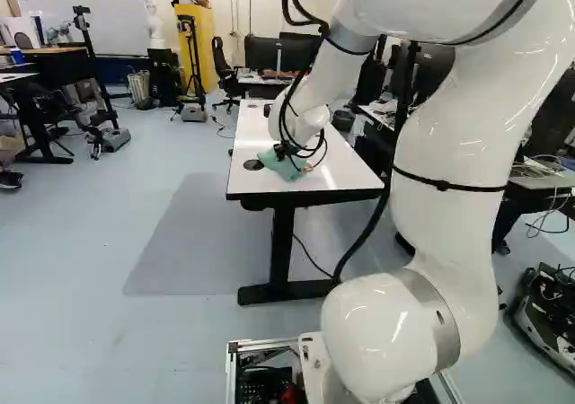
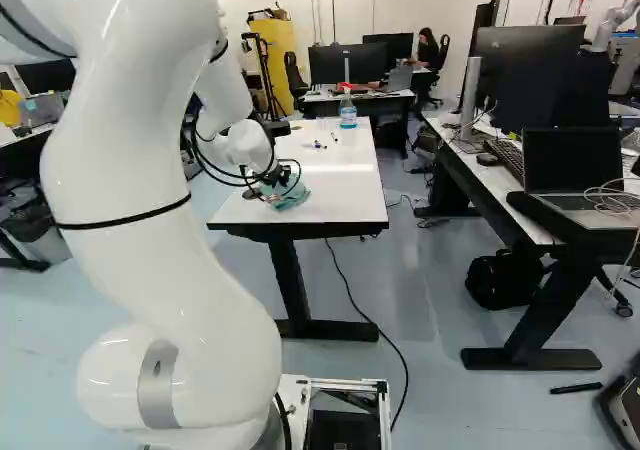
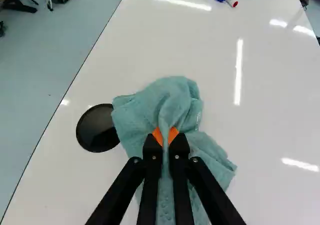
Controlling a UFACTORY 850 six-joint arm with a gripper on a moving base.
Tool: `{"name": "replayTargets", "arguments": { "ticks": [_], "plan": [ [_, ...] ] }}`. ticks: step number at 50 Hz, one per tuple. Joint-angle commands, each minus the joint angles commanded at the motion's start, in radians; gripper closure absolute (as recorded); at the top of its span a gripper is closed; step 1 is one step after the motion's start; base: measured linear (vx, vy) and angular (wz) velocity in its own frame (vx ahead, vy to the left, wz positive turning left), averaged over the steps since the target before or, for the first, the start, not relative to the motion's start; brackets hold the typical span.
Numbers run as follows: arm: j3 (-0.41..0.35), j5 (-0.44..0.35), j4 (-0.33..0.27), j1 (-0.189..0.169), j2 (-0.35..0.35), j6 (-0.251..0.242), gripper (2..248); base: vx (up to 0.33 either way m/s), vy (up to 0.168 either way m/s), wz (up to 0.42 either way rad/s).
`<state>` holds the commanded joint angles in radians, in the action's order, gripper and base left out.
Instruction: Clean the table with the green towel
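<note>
A glossy white rectangular table is bearing a rumpled green cloth towel, its length running roughly along the fingers; the white arm is reaching down, its black gripper pinching a fold.

It's bright in here. Shiny white streaks gleam on the table ahead of the gripper and beside it (long and thin, like chalk lines). Down lower than the gripper, a gray shadow lies on the floor.
</note>
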<state>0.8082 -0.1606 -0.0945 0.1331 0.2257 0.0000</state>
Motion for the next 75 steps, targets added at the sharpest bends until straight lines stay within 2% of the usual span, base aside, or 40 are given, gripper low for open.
{"name": "replayTargets", "arguments": {
  "ticks": [22, 36, 58, 75],
  "plan": [
    [-0.114, 0.000, 0.000, 0.007, -0.100, 0.000, 220, 0.000, 0.000, 0.000],
    [-0.158, 0.000, 0.000, -0.025, -0.140, 0.000, 220, 0.000, 0.000, 0.000],
    [-0.154, 0.000, 0.000, -0.101, -0.136, 0.000, 220, 0.000, 0.000, 0.000],
    [-0.148, 0.000, 0.000, -0.104, -0.139, 0.000, 220, 0.000, 0.000, 0.000]
  ]
}}
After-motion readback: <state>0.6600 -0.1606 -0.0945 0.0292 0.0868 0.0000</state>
